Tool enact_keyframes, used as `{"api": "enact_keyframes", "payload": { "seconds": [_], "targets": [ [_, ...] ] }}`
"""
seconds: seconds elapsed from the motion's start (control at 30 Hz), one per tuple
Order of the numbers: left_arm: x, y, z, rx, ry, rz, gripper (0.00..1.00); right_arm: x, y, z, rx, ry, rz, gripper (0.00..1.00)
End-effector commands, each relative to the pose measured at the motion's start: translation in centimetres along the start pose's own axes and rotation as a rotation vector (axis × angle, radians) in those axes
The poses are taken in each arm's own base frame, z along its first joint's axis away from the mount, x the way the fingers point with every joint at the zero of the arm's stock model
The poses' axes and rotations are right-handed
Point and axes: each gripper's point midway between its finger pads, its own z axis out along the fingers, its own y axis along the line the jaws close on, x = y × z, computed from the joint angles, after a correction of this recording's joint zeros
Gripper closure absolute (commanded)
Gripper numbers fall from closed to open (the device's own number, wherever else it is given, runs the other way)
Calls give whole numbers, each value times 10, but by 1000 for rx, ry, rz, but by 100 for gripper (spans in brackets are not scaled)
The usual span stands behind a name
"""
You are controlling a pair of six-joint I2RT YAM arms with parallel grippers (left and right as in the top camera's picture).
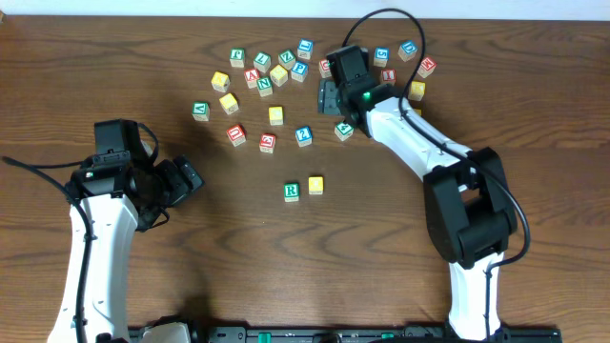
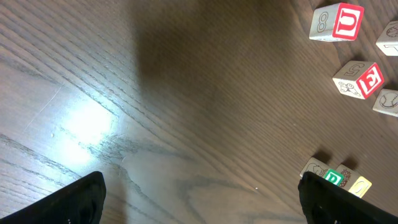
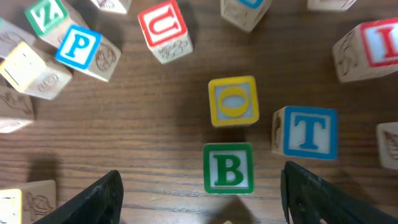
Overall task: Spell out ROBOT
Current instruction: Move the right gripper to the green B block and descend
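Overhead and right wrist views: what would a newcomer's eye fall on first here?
The green R and a yellow cube stand side by side on their own, apart from the scattered letter cubes farther back. In the right wrist view, the right gripper is open around the green B, not touching it; the yellow O lies just above it in the picture and the blue T to the right.

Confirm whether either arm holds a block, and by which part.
Nothing held. Right gripper open over the green B, fingers not touching it; left gripper open, empty.
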Motion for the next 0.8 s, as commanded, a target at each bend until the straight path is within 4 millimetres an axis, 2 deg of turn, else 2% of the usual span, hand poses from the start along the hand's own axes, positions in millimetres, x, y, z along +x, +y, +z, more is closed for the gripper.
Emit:
{"api": "enact_keyframes", "payload": {
  "seconds": [0.0,0.13,0.23,0.6,0.77],
  "targets": [
    [-6,-1,-5,-3,-26,-5,2,4,4,5,5,4,20,24],
    [-6,-1,-5,-3,-26,-5,2,6,4,10,7,6,47,27],
    [-6,-1,-5,-3,-26,-5,3,11,-4,18,50,6,42,29],
    [-8,-2,-5,1,-33,-3,2,29,-10,44,69,36,13,29],
    [-8,-2,-5,1,-33,-3,2,26,-14,49,94,13,11,34]
  ]
}}
